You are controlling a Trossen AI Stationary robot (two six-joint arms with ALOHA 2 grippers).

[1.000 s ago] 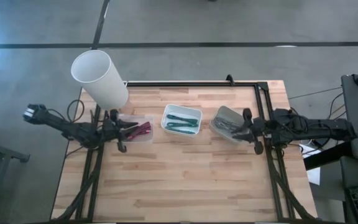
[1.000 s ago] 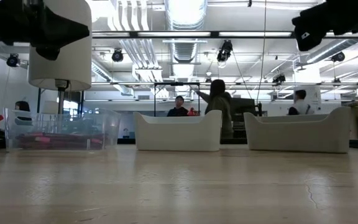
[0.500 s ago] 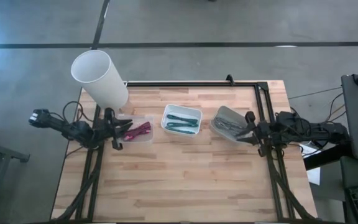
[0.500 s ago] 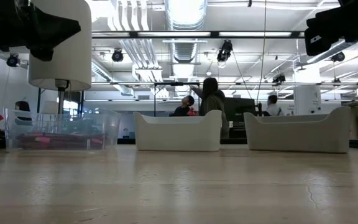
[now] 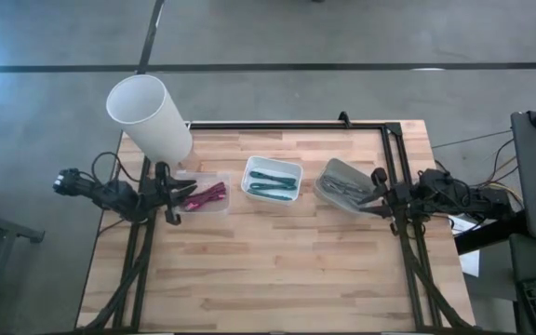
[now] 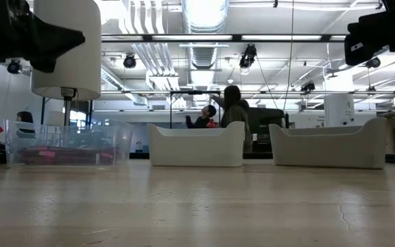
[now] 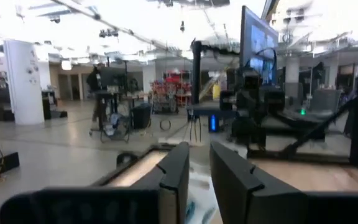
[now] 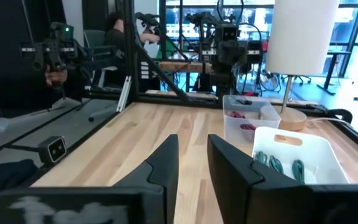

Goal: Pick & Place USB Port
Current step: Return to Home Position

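Three small bins stand in a row at mid-table. A clear one (image 5: 207, 195) holds pink-red pieces, a white one (image 5: 272, 179) holds green pieces, and a grey one (image 5: 342, 184) holds grey pieces. My left gripper (image 5: 180, 195) hovers at the clear bin's left side, above the table. Its fingers (image 7: 199, 163) are a narrow gap apart and empty. My right gripper (image 5: 367, 197) hovers at the grey bin's right side. Its fingers (image 8: 192, 155) are also a narrow gap apart and empty. The bins rest flat on the wood (image 6: 196, 144).
A tall white lamp shade (image 5: 147, 113) on a stand rises at the far left, just behind the clear bin. A black frame rail (image 5: 287, 124) runs along the table's far and right edges. Bare wood (image 5: 277, 270) fills the near half. People stand in the room beyond the table (image 6: 233, 103).
Both arms have folded back. My left gripper has drawn toward the table's left edge, away from the clear bin. My right gripper has drawn toward the right edge, away from the grey bin. The bins have stayed in place.
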